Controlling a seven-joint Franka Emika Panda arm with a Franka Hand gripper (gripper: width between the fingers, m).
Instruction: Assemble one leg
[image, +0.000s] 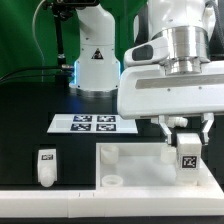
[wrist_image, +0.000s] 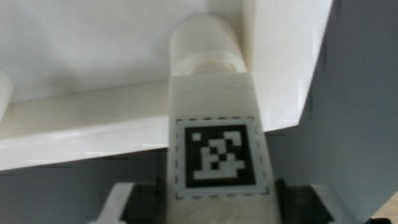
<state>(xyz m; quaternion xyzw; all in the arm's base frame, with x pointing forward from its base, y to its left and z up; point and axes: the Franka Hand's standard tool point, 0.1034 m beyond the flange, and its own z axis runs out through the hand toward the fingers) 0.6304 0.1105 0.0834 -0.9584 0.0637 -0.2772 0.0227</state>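
No legible words; square coded tags (black-and-white) mark the leg (wrist_image: 217, 150) and the marker board (image: 95, 124).

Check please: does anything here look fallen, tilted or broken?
Nothing stands out. The end effector grips one leg near the panel. The other leg lies on its side on the table, and the marker board lies flat.

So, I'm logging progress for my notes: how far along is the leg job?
Done: one leg is picked up, clamped in the gripper. In hand: it stands in the white panel's corner socket. Left: screwing it tight in the panel, which is not visibly done. A second leg lies loose on the table.
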